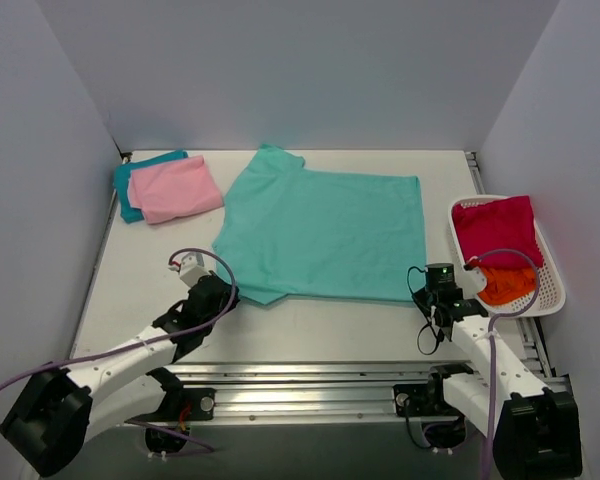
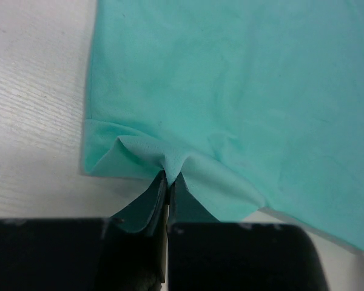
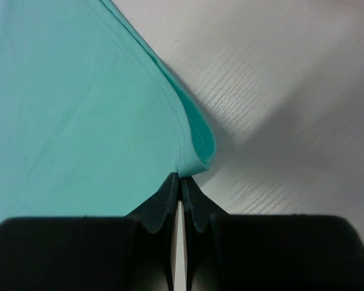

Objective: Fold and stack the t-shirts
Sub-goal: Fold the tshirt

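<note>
From above, a white basket (image 1: 554, 285) sits at the right edge of the tabletop (image 1: 310, 335). It holds two tees: the crimson t-shirt (image 1: 495, 228) fills its far part, and the orange t-shirt (image 1: 507, 285) is bunched at its near end. The tabletop is white with a wood grain, and plain grey walls close it in on three sides. In the far left corner the pale pink t-shirt (image 1: 177, 188) lies folded on the teal blue t-shirt (image 1: 128, 180). The mint green t-shirt (image 1: 325, 230) lies spread flat across the middle. The left gripper (image 1: 225, 292) is at its near left corner and the right gripper (image 1: 427, 290) at its near right corner.

In the left wrist view, the left gripper's jaws are pressed together on the edge of the mint cloth, which puckers into a small peak at the pinch. The rest of the shirt lies smooth beyond it, with bare tabletop to the left.

In the right wrist view, the right gripper is clamped on the corner of the mint shirt, where the edge curls up into the jaws. Cloth fills the left of the view — bare tabletop fills the right.
</note>
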`<control>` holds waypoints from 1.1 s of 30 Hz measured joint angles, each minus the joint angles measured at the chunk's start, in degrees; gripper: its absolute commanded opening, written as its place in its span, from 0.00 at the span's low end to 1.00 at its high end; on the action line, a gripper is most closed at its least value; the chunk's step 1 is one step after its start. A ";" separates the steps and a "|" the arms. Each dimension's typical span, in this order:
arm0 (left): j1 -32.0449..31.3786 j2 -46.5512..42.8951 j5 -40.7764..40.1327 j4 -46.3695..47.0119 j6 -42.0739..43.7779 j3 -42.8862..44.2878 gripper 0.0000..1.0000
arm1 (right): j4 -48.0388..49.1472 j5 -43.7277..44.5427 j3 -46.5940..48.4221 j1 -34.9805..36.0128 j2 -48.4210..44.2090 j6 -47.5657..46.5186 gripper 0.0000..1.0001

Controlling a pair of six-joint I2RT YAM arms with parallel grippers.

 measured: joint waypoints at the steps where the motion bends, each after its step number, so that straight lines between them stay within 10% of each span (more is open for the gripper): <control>1: -0.02 -2.86 -0.09 -1.60 -0.11 0.00 0.02 | -0.44 0.00 0.04 0.00 -0.98 -0.17 0.00; 8: -0.07 -9.79 -0.92 -8.68 -0.57 0.63 0.02 | -1.31 -0.24 0.17 0.00 -3.02 -1.42 0.00; 33: 0.35 10.75 -0.74 -13.57 5.49 27.47 0.02 | 4.37 -2.16 11.65 0.00 9.14 -7.28 0.00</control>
